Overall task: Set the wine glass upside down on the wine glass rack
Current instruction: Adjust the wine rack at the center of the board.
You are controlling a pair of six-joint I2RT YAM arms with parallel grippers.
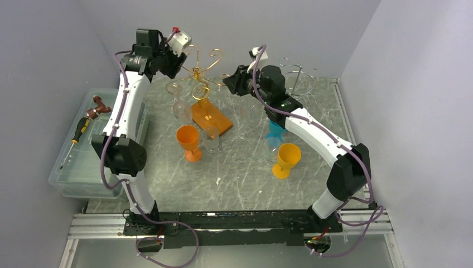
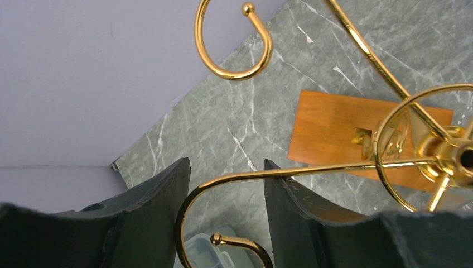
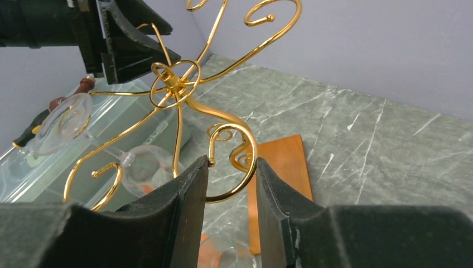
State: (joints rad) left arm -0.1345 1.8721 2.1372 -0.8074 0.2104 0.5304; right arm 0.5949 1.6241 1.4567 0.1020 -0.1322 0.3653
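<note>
The gold wire wine glass rack (image 1: 201, 72) stands on a wooden base (image 1: 212, 117) at the back middle of the table. A clear wine glass (image 3: 146, 167) hangs upside down from one of its left hooks, foot up; from above it shows as a pale wine glass (image 1: 181, 109) beside the base. My left gripper (image 2: 226, 164) is high at the rack's back left, part open at a curled hook (image 2: 187, 206) that spans both pads. My right gripper (image 3: 231, 162) comes in from the right, shut on another curled hook (image 3: 237, 187).
Loose glasses stand in front of the rack: an orange goblet (image 1: 188, 139), a clear glass (image 1: 212, 139), a blue glass (image 1: 274, 131) and a yellow goblet (image 1: 287, 159). A clear bin (image 1: 83, 162) with tools sits at the left edge. Thin silver wirework (image 1: 298, 78) stands back right.
</note>
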